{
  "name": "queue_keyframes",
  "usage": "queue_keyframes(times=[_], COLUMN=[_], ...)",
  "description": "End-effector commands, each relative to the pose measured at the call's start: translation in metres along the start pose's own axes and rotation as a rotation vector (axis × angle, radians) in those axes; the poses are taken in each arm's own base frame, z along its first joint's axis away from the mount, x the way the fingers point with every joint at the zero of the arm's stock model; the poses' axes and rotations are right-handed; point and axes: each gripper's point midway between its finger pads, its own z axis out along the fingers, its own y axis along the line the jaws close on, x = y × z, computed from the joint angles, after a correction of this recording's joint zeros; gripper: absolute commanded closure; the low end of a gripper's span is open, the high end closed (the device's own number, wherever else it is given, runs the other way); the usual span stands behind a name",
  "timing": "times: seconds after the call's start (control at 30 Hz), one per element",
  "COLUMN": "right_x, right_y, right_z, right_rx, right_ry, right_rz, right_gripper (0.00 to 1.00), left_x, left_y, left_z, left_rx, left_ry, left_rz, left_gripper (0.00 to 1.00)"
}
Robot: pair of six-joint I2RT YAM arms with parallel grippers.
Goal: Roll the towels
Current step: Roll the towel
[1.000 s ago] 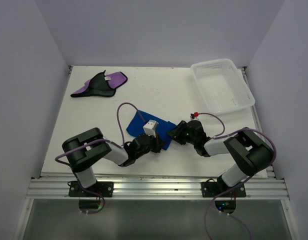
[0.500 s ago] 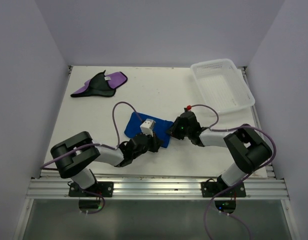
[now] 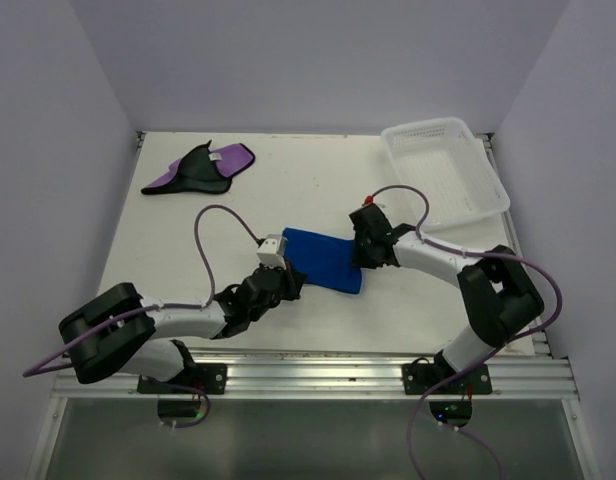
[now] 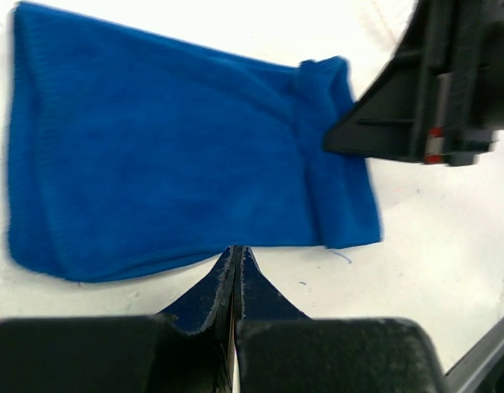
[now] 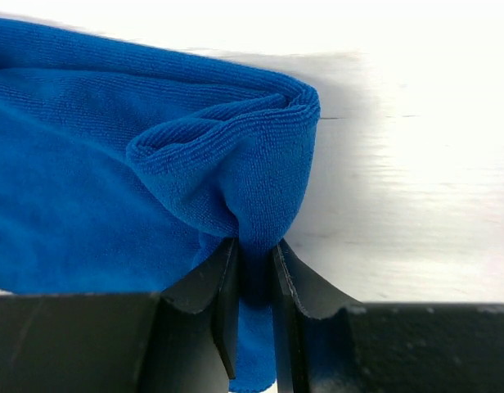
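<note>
We see the blue towel (image 3: 323, 260) lying mid-tabletop (image 3: 318, 185), one edge curled over. Our right claw (image 5: 254, 270) pinches that curled fold. Our left claw (image 4: 236, 255) is clenched tight, its tips at the towel's near edge. The purple towel (image 3: 203, 168) lies crumpled far left.

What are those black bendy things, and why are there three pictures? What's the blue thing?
Those are two robot arms bolted to a white table. One picture looks down from above; the other two come from small cameras on the wrists. Each arm ends in a two-finger pincher called an end effector. The right end effector is pinching a fold of the blue towel. The left end effector is shut, tips at that towel's edge; I cannot tell whether it grips. Farther back lie a purple towel and a white basket.
</note>
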Motion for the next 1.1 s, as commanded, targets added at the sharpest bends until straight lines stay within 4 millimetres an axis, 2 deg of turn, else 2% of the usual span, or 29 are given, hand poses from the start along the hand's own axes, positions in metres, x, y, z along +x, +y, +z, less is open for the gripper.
queue_keyframes(times=[0.0, 0.17, 0.2, 0.27, 0.3, 0.33, 0.37, 0.43, 0.6, 0.87, 0.97, 1.07], right_x=[-0.005, -0.018, -0.022, -0.022, -0.029, -0.028, -0.025, -0.029, -0.023, -0.028, -0.023, -0.019], right_y=[-0.037, -0.051, -0.051, -0.049, -0.049, -0.043, -0.044, -0.038, -0.034, -0.026, -0.022, -0.017], right_z=[-0.025, -0.041, -0.048, -0.049, -0.056, -0.058, -0.053, -0.056, -0.041, -0.035, -0.027, -0.022], right_rx=[0.215, 0.396, 0.427, 0.495, 0.551, 0.568, 0.605, 0.646, 0.710, 0.842, 0.850, 0.824], right_ry=[0.005, -0.029, -0.029, -0.027, -0.043, -0.047, -0.031, -0.046, -0.012, -0.017, -0.003, 0.008], right_rz=[-0.144, -0.242, -0.263, -0.322, -0.355, -0.383, -0.407, -0.439, -0.490, -0.572, -0.579, -0.564], right_gripper=[0.98, 0.97, 0.97, 0.96, 0.95, 0.95, 0.95, 0.94, 0.93, 0.91, 0.88, 0.81], left_x=[0.008, 0.009, 0.008, 0.006, 0.006, 0.005, 0.004, 0.002, 0.001, -0.010, -0.007, -0.002], left_y=[0.017, 0.013, 0.011, 0.007, 0.006, 0.004, 0.002, 0.000, 0.002, 0.002, 0.001, 0.002], left_z=[0.003, 0.004, 0.005, 0.006, 0.006, 0.007, 0.006, 0.006, 0.000, -0.013, -0.015, -0.016], left_rx=[-0.065, -0.047, -0.041, -0.029, -0.022, -0.015, -0.007, -0.003, -0.003, 0.009, 0.027, 0.025], left_ry=[0.009, 0.005, 0.005, 0.004, 0.002, 0.001, 0.000, -0.006, -0.008, -0.042, -0.042, -0.033], left_rz=[-0.018, -0.043, -0.043, -0.045, -0.047, -0.050, -0.051, -0.063, -0.073, -0.086, -0.105, -0.111], left_gripper=[1.00, 1.00, 1.00, 1.00, 1.00, 1.00, 1.00, 1.00, 1.00, 1.00, 1.00, 1.00])
